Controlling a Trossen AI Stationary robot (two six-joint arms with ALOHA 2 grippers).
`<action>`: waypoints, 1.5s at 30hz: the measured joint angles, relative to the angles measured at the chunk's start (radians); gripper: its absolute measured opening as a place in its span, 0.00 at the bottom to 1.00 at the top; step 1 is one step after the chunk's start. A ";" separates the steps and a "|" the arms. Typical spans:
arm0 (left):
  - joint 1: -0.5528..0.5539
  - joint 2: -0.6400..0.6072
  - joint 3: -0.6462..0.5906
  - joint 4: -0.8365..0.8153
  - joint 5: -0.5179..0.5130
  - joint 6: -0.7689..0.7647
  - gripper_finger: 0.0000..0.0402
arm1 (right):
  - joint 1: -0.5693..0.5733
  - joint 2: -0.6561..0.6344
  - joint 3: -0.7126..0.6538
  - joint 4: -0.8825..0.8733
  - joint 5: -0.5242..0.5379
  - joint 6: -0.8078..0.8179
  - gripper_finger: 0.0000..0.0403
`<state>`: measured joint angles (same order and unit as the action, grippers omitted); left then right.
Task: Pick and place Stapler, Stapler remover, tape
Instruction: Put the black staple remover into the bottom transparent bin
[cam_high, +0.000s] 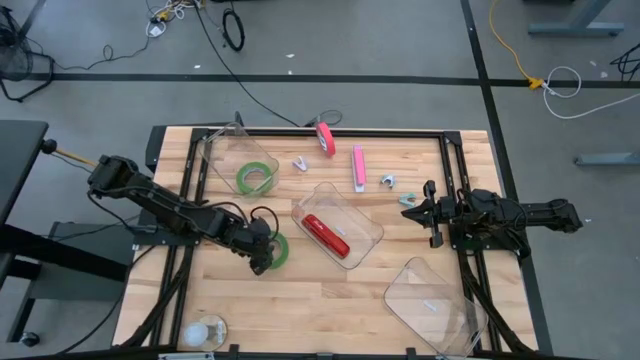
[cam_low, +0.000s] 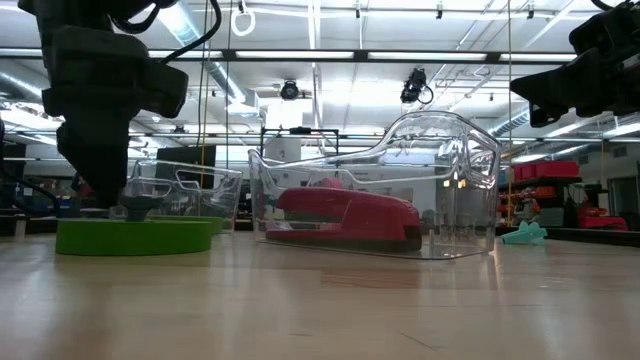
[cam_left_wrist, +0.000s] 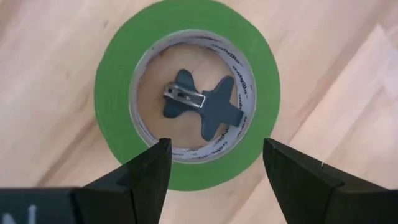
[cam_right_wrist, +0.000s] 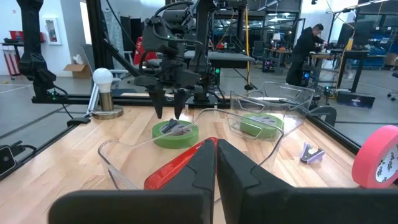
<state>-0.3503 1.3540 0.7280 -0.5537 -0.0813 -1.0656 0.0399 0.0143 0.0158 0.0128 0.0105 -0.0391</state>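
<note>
A green tape roll (cam_left_wrist: 118, 81) lies flat on the wooden table, left of centre (cam_high: 282, 250). A dark staple remover (cam_left_wrist: 199, 106) lies inside its core. My left gripper (cam_left_wrist: 214, 171) hangs just above the roll, pointing steeply down, its fingers open over the roll's near rim and touching nothing (cam_right_wrist: 169, 115). A red stapler (cam_high: 327, 236) lies in a clear container (cam_high: 365, 215) at the table's middle. My right gripper (cam_high: 430, 212) waits at the right side, level and shut, with nothing in it (cam_right_wrist: 216, 162).
A second green roll (cam_high: 255, 178) sits in a clear container at the far left. A pink tape roll (cam_high: 326, 138), a pink bar (cam_high: 358, 167) and small staple removers (cam_high: 300, 163) (cam_high: 410, 199) lie along the far side. Another clear container (cam_high: 430, 300) stands near right, a lamp (cam_high: 205, 332) near left.
</note>
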 joint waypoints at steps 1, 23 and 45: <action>0.003 0.000 0.000 0.000 0.004 -0.037 0.63 | 0.000 0.000 0.000 0.000 0.000 0.000 0.04; 0.047 0.053 0.001 0.030 0.018 -0.234 0.60 | 0.000 0.000 0.000 0.000 0.000 0.000 0.04; 0.061 0.054 0.001 0.047 0.041 -0.232 0.35 | 0.000 0.000 0.000 0.000 0.000 0.000 0.04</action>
<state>-0.2890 1.4082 0.7288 -0.5072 -0.0402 -1.2972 0.0402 0.0143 0.0158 0.0128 0.0105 -0.0391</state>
